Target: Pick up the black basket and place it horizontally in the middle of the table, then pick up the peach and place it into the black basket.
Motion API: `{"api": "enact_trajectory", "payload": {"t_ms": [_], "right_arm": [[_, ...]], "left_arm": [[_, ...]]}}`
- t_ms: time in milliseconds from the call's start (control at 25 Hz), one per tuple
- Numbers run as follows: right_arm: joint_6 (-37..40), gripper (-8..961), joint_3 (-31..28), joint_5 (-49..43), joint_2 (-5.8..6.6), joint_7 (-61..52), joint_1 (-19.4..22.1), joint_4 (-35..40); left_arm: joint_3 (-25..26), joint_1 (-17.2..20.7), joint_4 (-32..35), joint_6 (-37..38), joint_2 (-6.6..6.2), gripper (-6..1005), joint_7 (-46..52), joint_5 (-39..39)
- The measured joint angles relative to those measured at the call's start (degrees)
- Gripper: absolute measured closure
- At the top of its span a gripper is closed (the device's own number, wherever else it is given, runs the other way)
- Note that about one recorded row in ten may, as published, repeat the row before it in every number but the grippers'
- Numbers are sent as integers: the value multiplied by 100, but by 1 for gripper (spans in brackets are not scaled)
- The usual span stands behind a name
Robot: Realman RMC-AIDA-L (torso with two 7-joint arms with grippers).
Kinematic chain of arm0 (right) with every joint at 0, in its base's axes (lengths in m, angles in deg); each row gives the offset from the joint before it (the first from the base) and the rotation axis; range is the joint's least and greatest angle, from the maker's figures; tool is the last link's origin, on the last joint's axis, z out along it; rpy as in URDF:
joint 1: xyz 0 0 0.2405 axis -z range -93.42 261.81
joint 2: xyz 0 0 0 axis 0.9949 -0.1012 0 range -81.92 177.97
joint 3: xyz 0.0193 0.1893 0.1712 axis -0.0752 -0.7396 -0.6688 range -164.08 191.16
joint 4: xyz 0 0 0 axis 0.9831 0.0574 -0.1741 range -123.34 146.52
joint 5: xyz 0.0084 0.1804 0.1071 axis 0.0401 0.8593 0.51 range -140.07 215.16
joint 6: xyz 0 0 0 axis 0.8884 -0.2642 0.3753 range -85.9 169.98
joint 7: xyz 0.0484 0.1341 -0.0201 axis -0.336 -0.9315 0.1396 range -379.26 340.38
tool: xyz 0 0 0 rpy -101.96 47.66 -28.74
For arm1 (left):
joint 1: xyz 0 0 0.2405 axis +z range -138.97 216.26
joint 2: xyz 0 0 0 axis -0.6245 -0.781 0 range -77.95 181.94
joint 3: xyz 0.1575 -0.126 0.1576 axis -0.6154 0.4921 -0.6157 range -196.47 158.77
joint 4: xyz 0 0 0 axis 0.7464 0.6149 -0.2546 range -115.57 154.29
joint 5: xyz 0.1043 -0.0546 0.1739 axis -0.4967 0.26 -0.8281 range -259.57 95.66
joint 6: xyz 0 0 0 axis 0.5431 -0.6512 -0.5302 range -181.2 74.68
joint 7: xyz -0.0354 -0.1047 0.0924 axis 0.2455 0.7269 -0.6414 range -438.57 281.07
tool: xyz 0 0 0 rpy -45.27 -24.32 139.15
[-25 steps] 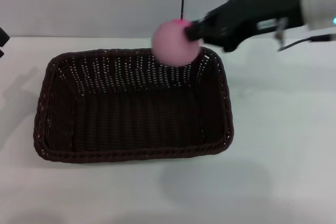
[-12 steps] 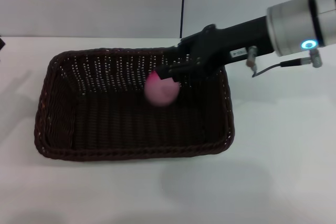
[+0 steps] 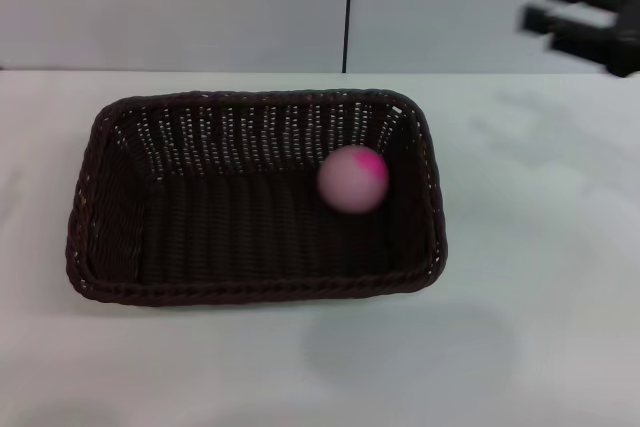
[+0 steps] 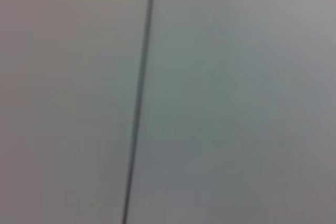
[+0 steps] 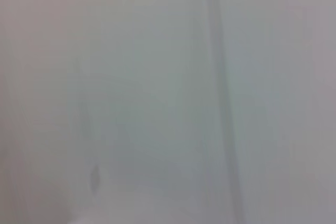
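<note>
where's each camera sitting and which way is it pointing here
Head view: on the robot's head, looking down at the black basket, the peach inside it, and the table; the right claw shows open at upper right.
Left wrist view: faces a pale wall with a dark seam; no claw shows.
Right wrist view: pale blank surface; no claw.
Shared: head and left wrist views both show the seam.

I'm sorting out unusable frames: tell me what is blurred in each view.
Head view: the peach in the black basket is smeared, and the right pincer at the upper right is motion-blurred. Left and right wrist views: only soft, featureless grey surface crossed by a dim line.
</note>
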Motion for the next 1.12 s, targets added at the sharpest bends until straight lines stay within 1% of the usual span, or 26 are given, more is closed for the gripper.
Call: {"api": "enact_trajectory", "payload": {"t_ms": [40, 80, 120, 160, 200, 240, 280, 320, 360, 440, 480, 520, 600, 680, 720, 760, 1120], "right_arm": [[39, 333, -105, 480, -2, 543, 165, -400], [154, 315, -162, 1378, -7, 1576, 386, -1213], [154, 315, -162, 1378, -7, 1576, 386, -1213], [237, 316, -164, 1785, -10, 2109, 451, -1621], [405, 316, -166, 2378, -11, 2782, 476, -2258], [600, 316, -171, 2892, -9, 3316, 457, -2851], [999, 316, -172, 3650, -8, 4223, 371, -3804], [1210, 315, -173, 4019, -8, 4658, 303, -4312], [1210, 315, -173, 4019, -8, 4658, 303, -4312], [1543, 315, -174, 4600, -24, 5361, 137, -5096], [1838, 315, -175, 5097, -38, 5841, -72, -5787], [1838, 315, -175, 5097, -38, 5841, -72, -5787], [2070, 315, -177, 5413, -41, 6020, -245, -6299], [2160, 315, -178, 5506, -41, 6045, -331, -6525], [2160, 315, -178, 5506, -41, 6045, -331, -6525], [2128, 315, -179, 5509, -42, 6050, -339, -6539], [2013, 315, -317, 5548, -32, 6060, -418, -6560]], "left_arm": [[0, 0, 0, 0, 0, 268, 0, 0], [201, -25, -199, 104, 3, 268, -122, 4], [201, -25, -199, 104, 3, 268, -122, 4], [340, -60, -420, 174, 2, 268, -292, 1], [342, -76, -520, 173, 1, 268, -396, -4], [342, -76, -520, 173, 1, 268, -396, -4], [342, -76, -520, 173, 1, 268, -396, -4], [332, -115, -675, 150, 0, 268, -659, -13], [334, -147, -773, 155, -1, 268, -757, -7], [341, -184, -865, 168, -1, 268, -838, 3], [349, -217, -954, 182, -2, 268, -903, 16], [366, -277, -1086, 204, -5, 268, -1030, 26], [396, -332, -1235, 234, -1, 268, -1148, 28], [402, -341, -1262, 239, 0, 268, -1154, 29], [402, -341, -1262, 239, 0, 268, -1154, 29], [453, -405, -1435, 253, 3, 268, -1234, 35], [583, -436, -1597, 350, 7, 268, -1392, 41]]}}
